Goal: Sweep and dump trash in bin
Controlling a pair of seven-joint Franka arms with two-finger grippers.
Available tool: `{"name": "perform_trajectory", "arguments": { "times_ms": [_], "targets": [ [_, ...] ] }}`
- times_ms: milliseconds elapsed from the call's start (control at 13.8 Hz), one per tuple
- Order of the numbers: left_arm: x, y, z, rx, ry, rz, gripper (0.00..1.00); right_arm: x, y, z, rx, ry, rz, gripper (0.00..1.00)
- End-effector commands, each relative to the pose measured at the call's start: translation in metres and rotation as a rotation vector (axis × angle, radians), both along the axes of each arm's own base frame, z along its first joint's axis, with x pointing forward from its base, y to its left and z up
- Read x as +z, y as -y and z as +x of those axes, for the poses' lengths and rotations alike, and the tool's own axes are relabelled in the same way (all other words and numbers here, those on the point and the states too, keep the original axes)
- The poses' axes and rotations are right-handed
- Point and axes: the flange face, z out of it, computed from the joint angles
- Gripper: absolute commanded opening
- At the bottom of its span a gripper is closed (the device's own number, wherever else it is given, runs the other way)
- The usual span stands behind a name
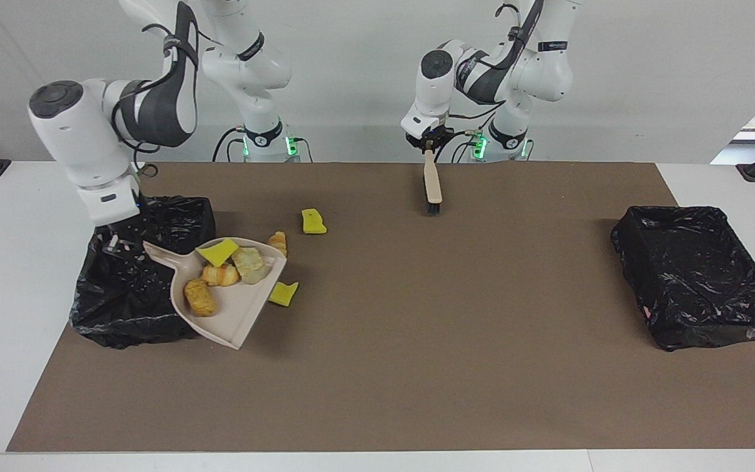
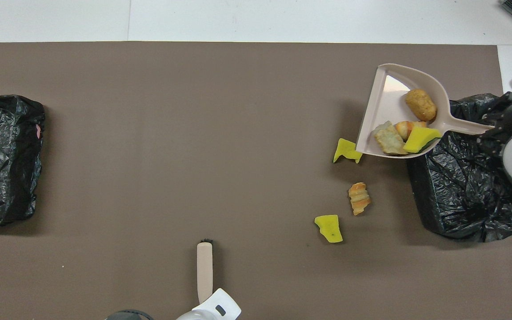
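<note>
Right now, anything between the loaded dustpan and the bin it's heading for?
Nothing visible. The right claw holds the dustpan by its handle, raised, its handle end already over the black-lined bin at the right arm's end. Four scraps ride in the pan; three more lie on the mat beside it, not in the path.

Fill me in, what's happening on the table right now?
The right gripper holds the dustpan by its handle, raised and tilted at the edge of the black-lined bin at the right arm's end, with four scraps in it. Three scraps lie on the brown mat: two yellow sponge chunks and a croissant-like lump. The left gripper waits, holding the brush bristles-down near the robots. Nothing looks dumped yet.
</note>
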Motion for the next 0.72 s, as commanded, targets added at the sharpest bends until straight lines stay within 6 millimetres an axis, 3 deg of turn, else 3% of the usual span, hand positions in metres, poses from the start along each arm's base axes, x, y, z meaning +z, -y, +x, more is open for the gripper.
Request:
{"name": "perform_trajectory", "arguments": {
  "times_ms": [0, 145, 217, 289, 362, 507, 651],
  "targets": [
    [-0.010, -0.002, 0.004, 0.019, -0.011, -0.009, 0.18, 0.021, 0.040, 0.001, -0.034, 0.038, -0.015, 0.00],
    [-0.010, -0.002, 0.005, 0.000, -0.018, -0.014, 0.29, 0.036, 0.075, -0.013, -0.051, 0.052, -0.059, 0.00],
    [-0.011, -0.003, 0.008, -0.015, -0.029, -0.014, 0.37, 0.041, 0.083, -0.017, -0.026, 0.042, -0.113, 0.00],
    [-0.010, -0.005, 0.015, -0.009, -0.029, -0.018, 0.59, 0.043, 0.089, -0.023, -0.016, 0.021, -0.166, 0.00],
    [-0.010, -0.001, 0.021, -0.022, -0.037, -0.024, 0.96, 0.042, 0.095, -0.028, -0.008, 0.000, -0.212, 0.00],
    [-0.005, 0.003, 0.055, -0.012, -0.055, -0.050, 1.00, 0.039, 0.098, -0.035, 0.028, -0.045, -0.321, 0.00],
    [0.014, 0.008, 0.090, -0.036, -0.079, -0.081, 1.00, 0.038, 0.101, -0.040, 0.021, -0.064, -0.377, 0.00]
  ]
}}
